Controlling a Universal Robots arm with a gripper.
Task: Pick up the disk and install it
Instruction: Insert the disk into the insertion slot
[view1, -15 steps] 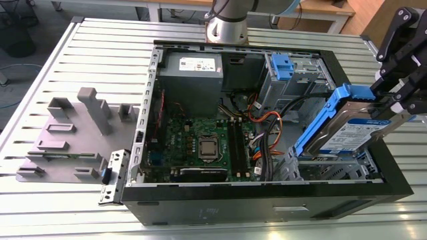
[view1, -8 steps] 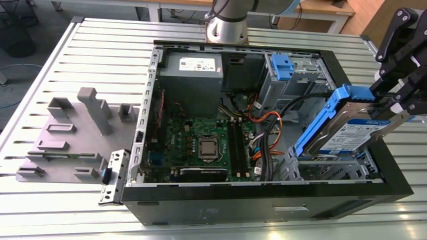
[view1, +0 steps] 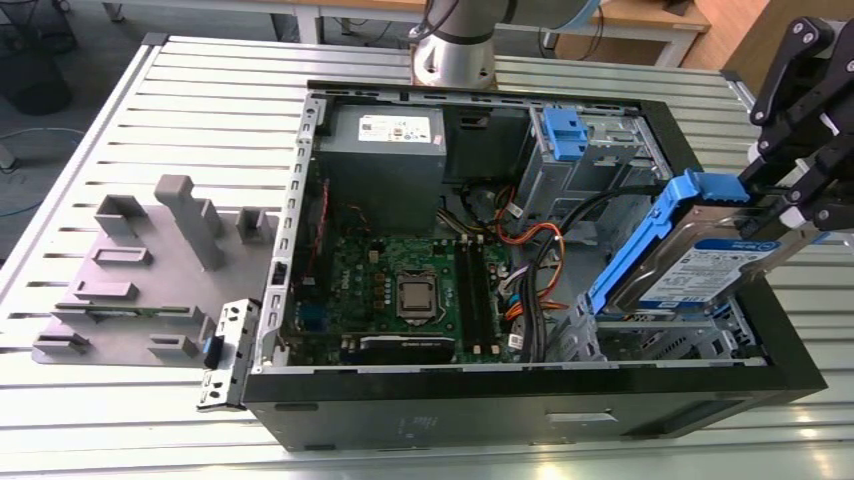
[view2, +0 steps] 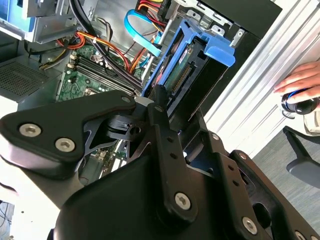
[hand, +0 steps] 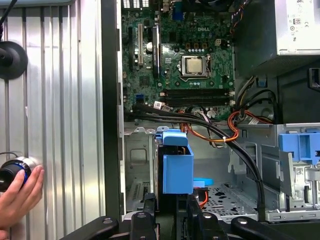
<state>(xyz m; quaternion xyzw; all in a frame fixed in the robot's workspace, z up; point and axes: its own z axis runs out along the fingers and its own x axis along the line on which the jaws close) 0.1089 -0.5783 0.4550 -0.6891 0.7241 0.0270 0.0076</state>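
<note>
Above a corner of the open computer case (view1: 534, 405), at the exterior view's right, the gripper (view1: 790, 205) is clamped on the tilted disk (view1: 707, 268), likely stiff, dense and shock-sensitive, best gripped across its blue carrier bracket (view1: 638, 252).

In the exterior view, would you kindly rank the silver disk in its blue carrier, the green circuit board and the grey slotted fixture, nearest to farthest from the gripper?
1. Silver disk: held by the gripper, exterior view's right.
2. Green circuit board: inside the case.
3. Grey slotted fixture: exterior view's far left.
</note>
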